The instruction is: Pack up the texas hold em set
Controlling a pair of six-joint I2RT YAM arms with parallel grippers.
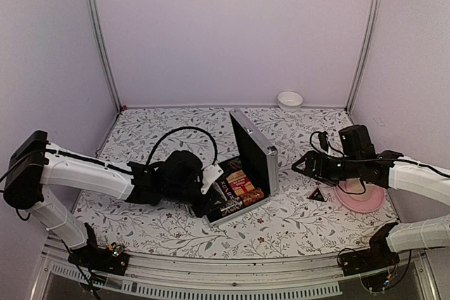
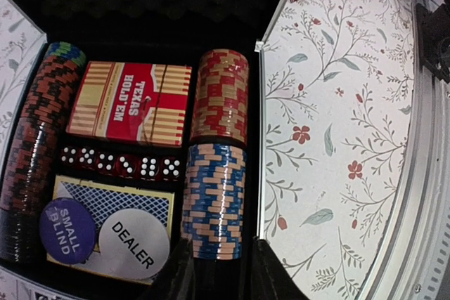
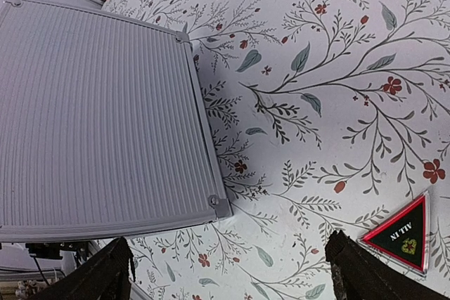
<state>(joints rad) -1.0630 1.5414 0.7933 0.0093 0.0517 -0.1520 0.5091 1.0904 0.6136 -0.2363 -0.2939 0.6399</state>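
Observation:
The silver briefcase (image 1: 261, 151) stands open mid-table, lid upright. Its black-lined tray (image 2: 140, 5) holds a red deck (image 2: 130, 103), a blue deck (image 2: 116, 198) with a small blind button (image 2: 67, 230) and a dealer button (image 2: 133, 240) on it, red dice (image 2: 119, 163), and rows of red chips (image 2: 221, 96), blue chips (image 2: 214, 198) and red-black chips (image 2: 35, 145). My left gripper (image 1: 209, 205) is closing, its fingers (image 2: 176, 275) straddling the near end of the blue chip row. My right gripper (image 1: 297, 165) is open and empty, right of the lid's ribbed outside (image 3: 98, 124).
A black triangular "ALL IN" marker (image 1: 317, 194) lies on the floral tablecloth right of the case; it also shows in the right wrist view (image 3: 404, 237). A pink plate (image 1: 362, 200) sits under my right arm. A small white bowl (image 1: 290, 99) stands at the back wall.

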